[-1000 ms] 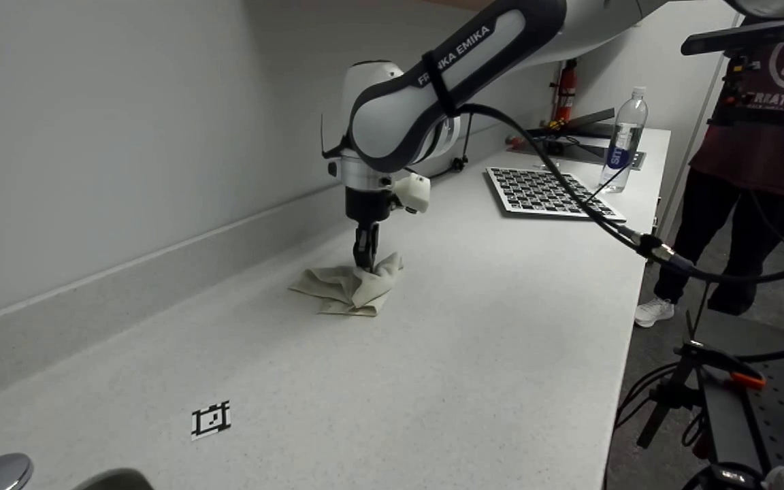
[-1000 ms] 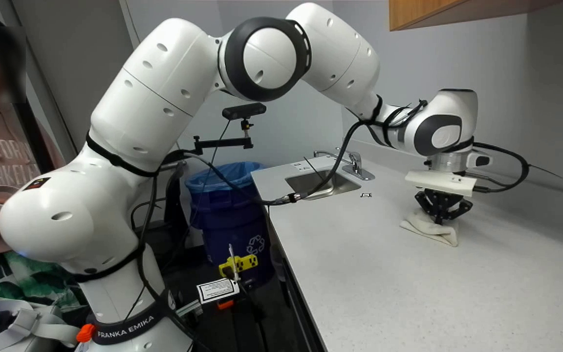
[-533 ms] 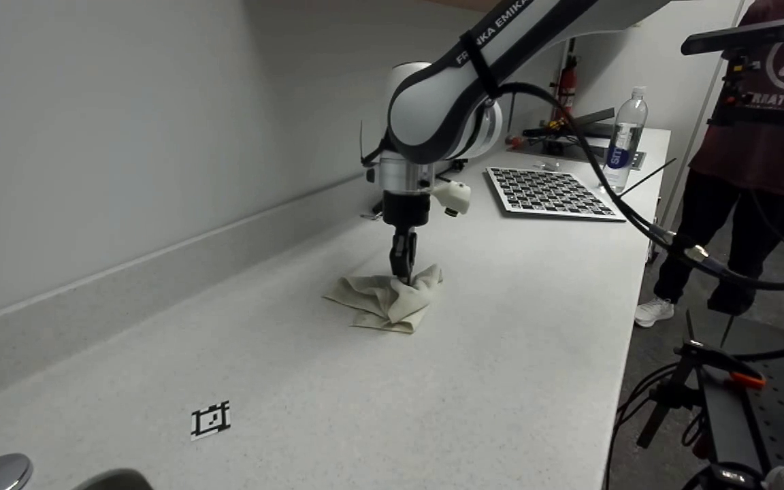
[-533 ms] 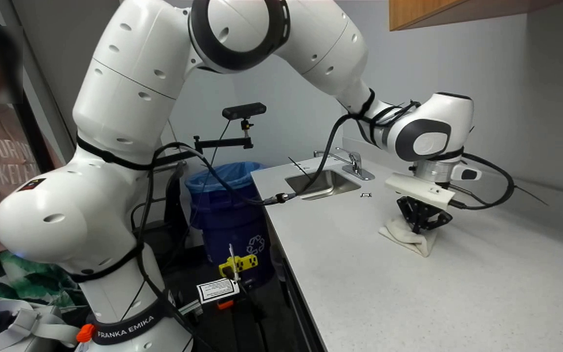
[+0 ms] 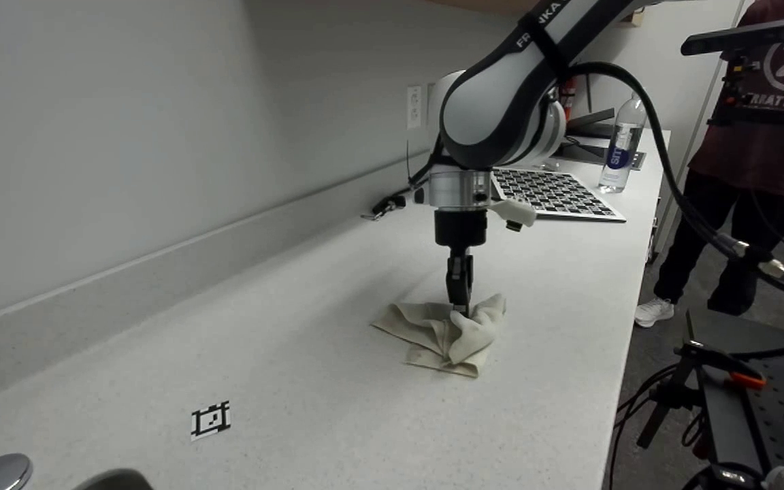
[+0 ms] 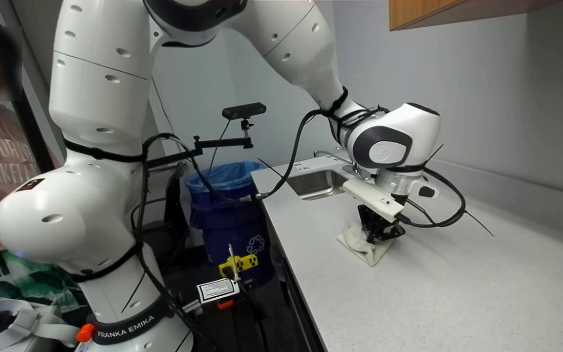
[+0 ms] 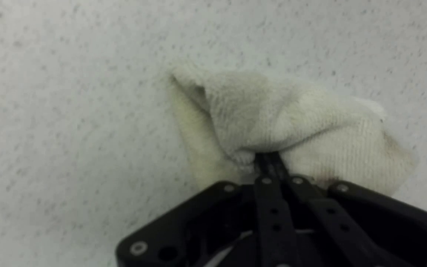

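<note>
Firmly | tool (image 7: 270,160) clenched on cloth (image 7: 310,118) | countertop (image 5: 535,408) all around | edge (image 5: 623,367) apart

A crumpled off-white cloth (image 5: 438,335) lies on a speckled pale counter (image 5: 337,408), gathered into folds where the gripper (image 7: 271,161) pinches it from above. In an exterior view, one corner spreads low to the left, a twisted fold rises to a peak on the right, and a layered flap with a straight edge lies toward the near side, all well inside the counter's right edge. Up close in the wrist view, the fabric shows a fuzzy, finely ribbed surface, a brownish smudge just beside the gripper and a darkened patch near the cloth's right corner.
</note>
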Robot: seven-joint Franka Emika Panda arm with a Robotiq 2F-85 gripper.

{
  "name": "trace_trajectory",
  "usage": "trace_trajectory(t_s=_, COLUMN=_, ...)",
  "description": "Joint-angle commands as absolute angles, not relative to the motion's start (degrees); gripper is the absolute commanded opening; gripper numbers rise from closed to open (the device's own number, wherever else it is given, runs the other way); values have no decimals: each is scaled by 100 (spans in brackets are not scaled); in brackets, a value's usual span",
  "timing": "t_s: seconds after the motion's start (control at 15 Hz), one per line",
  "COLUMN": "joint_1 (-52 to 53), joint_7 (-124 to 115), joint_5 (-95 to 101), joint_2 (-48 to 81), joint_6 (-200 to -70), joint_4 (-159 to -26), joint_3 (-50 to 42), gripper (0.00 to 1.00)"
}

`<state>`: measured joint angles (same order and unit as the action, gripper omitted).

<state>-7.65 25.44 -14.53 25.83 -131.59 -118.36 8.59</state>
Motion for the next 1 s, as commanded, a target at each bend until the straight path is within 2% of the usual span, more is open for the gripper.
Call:
trace_trajectory(t_s=0.0, joint_1=-793, joint_7=2777, joint_5=-1704, joint_2=2351, joint_6=-13171, joint_4=-12576, joint_3=884, gripper=0)
trace_trajectory(t_s=0.4, joint_1=-537, joint_7=2622, joint_5=-1166, joint_2=2669, joint_6=-12944, joint_4=-12012, joint_3=749, gripper=0)
trace_trajectory(t_s=0.93, joint_1=-471, joint_7=2805, joint_5=-224, joint_2=3772, joint_6=-12441, joint_4=-9962, joint_3=605, gripper=0)
